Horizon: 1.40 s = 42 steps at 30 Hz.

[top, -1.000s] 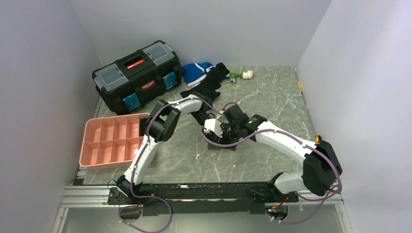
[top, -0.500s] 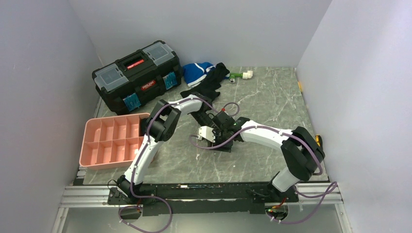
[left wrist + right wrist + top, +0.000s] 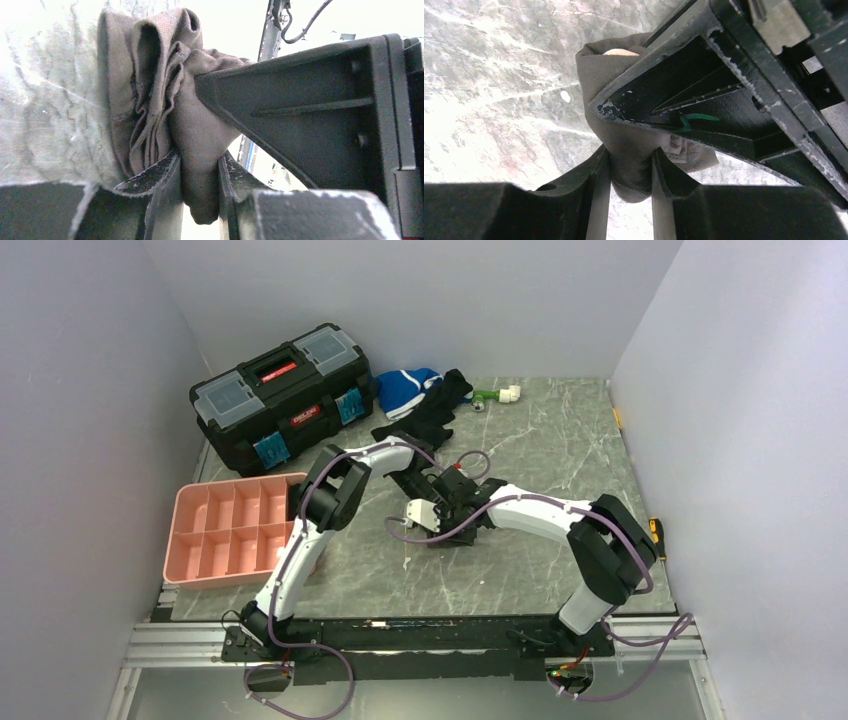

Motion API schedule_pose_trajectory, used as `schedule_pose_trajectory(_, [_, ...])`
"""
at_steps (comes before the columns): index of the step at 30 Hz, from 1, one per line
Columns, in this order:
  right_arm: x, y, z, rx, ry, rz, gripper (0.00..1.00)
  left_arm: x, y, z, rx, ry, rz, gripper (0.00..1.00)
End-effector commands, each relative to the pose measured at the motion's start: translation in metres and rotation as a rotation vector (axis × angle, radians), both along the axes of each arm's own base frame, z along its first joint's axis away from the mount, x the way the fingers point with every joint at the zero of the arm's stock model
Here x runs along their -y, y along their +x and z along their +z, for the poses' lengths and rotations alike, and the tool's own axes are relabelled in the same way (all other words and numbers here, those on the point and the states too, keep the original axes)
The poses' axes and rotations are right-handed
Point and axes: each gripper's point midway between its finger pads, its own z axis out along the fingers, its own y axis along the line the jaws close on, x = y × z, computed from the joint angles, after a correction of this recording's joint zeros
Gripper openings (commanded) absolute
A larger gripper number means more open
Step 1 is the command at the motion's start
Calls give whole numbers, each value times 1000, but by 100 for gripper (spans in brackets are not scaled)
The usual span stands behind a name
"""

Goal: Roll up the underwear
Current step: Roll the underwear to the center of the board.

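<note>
The underwear (image 3: 150, 95) is a bunched, folded wad of grey-brown fabric on the marble table. In the top view it is mostly hidden under the two grippers, with only a dark patch (image 3: 456, 538) showing. My left gripper (image 3: 200, 185) is shut on a fold of it. My right gripper (image 3: 631, 175) is shut on another fold, and a bit of beige waistband (image 3: 620, 51) shows at the top of the wad. The two grippers meet at mid-table, left gripper (image 3: 437, 492) and right gripper (image 3: 452, 516) almost touching. Each wrist view shows the other gripper's black finger close by.
A pink compartment tray (image 3: 232, 530) sits at the left. A black toolbox (image 3: 280, 395) stands at the back left. A blue-and-white garment (image 3: 405, 388), a black garment (image 3: 430, 420) and a green-and-white object (image 3: 497, 395) lie at the back.
My right gripper has moved down onto the fabric, and its elbow has folded in. The left arm has barely moved.
</note>
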Motion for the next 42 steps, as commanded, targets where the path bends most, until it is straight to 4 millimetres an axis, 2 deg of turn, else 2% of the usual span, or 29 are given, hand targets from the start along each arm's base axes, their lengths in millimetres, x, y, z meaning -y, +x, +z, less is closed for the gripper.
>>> schedule_pose_trajectory(1, [17,-34,-42,-181,-91,26,0,-19,17,-34,174,78,-33,31])
schedule_pose_trajectory(4, [18,-36,-45,-201,-97,25,0,-24,24,-28,187,76,-16,36])
schedule_pose_trajectory(7, [21,-38,-45,-219,-102,20,0,-31,30,-23,191,71,10,52])
schedule_pose_trajectory(9, [23,-39,-46,-226,-108,20,0,-34,34,-18,195,62,30,56])
schedule_pose_trajectory(15, [24,-43,-45,-248,-105,15,0,-46,45,2,218,28,80,57])
schedule_pose_trajectory(21, [16,-45,-38,-306,-65,21,0,-67,57,24,279,14,161,56])
schedule_pose_trajectory(26, [10,-44,-26,-414,13,3,0,-101,75,47,390,13,319,55])
schedule_pose_trajectory(29, [8,-39,-18,-486,60,-14,0,-125,79,58,469,27,412,56])
schedule_pose_trajectory(33, [2,-29,-10,-587,111,-23,0,-142,77,74,623,31,448,57])
schedule_pose_trajectory(38, [-2,-21,-9,-735,166,-32,0,-155,74,94,837,4,485,59])
schedule_pose_trajectory(42, [-4,-16,-17,-811,166,-50,0,-155,64,108,1011,-46,456,61])
